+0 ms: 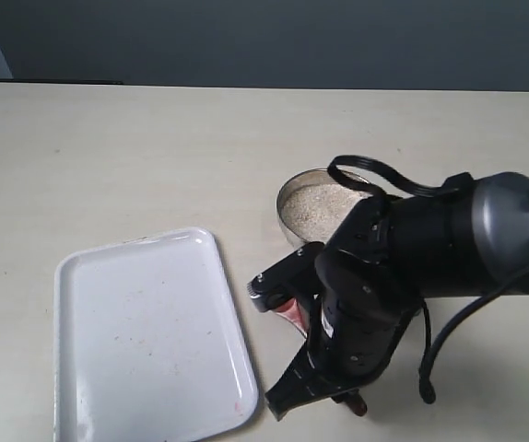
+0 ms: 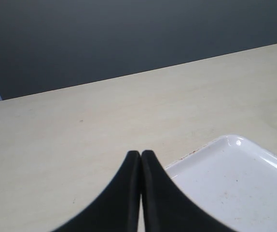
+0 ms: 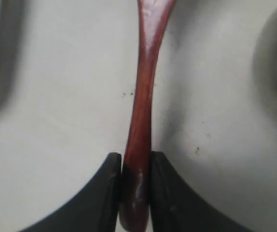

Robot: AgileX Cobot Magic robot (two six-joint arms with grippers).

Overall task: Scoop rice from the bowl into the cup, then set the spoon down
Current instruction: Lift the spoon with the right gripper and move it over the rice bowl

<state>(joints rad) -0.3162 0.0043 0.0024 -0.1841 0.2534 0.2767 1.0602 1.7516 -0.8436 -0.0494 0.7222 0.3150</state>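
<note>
Right gripper (image 3: 135,159) pinched tight on the spoon (image 3: 143,96), one black finger pressed on each side of the thin handle, close to its end. Dark red wood, running away from the fingers over the pale table (image 3: 71,121). Cannot tell if lifted or lying flat.

In the outside view, big black right arm (image 1: 412,267) bent low in the lower right of the frame, hiding most of the spoon. Only small red bits peeking out from under it.

Just above the arm, a little right of the middle of the frame, the shiny bowl (image 1: 288,198). Inside it the rice (image 1: 324,207), pale and grainy, filled up near the rim. One side of the bowl covered by the arm.

White tray (image 1: 154,331) in the lower left of the frame, flat on the table, apart from the bowl, its right edge near the low end of the arm.

Left gripper (image 2: 141,155) closed, two black fingers squeezed together with nothing between them. In the left wrist view also a corner of the tray and a thin bit of the bowl's rim.
</note>
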